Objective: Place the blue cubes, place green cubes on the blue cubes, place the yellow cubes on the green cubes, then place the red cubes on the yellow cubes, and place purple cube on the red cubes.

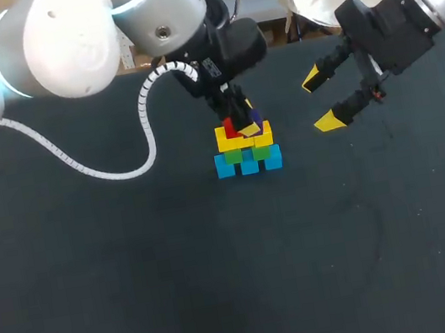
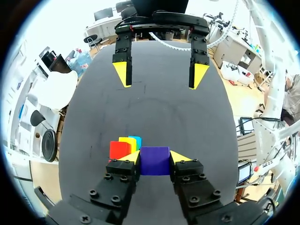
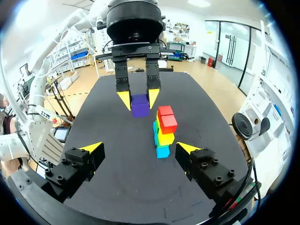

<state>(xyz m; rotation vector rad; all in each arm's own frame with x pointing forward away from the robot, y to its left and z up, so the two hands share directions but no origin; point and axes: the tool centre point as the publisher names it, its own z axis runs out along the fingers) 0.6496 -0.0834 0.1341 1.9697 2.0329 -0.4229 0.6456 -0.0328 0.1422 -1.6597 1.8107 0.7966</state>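
Note:
A stepped stack of cubes stands mid-table: blue cubes (image 1: 249, 165) at the bottom, then green cubes (image 1: 265, 152), yellow cubes (image 1: 231, 138) and red cubes (image 1: 231, 126) on top. My left gripper (image 1: 244, 120) is shut on the purple cube (image 1: 254, 118) and holds it in the air right beside the red cubes (image 3: 167, 119). In the left wrist view the purple cube (image 2: 154, 160) sits between both yellow tips, with a red cube (image 2: 119, 150) just beside it. My right gripper (image 1: 321, 100) hangs open and holds nothing, to the right of the stack; the blue cubes (image 3: 162, 151) lie ahead of it.
The dark table top (image 1: 142, 299) spreads wide in front of the stack. A white coiled cable (image 1: 86, 168) from my left arm droops over the table's left part. No other loose objects lie on the table.

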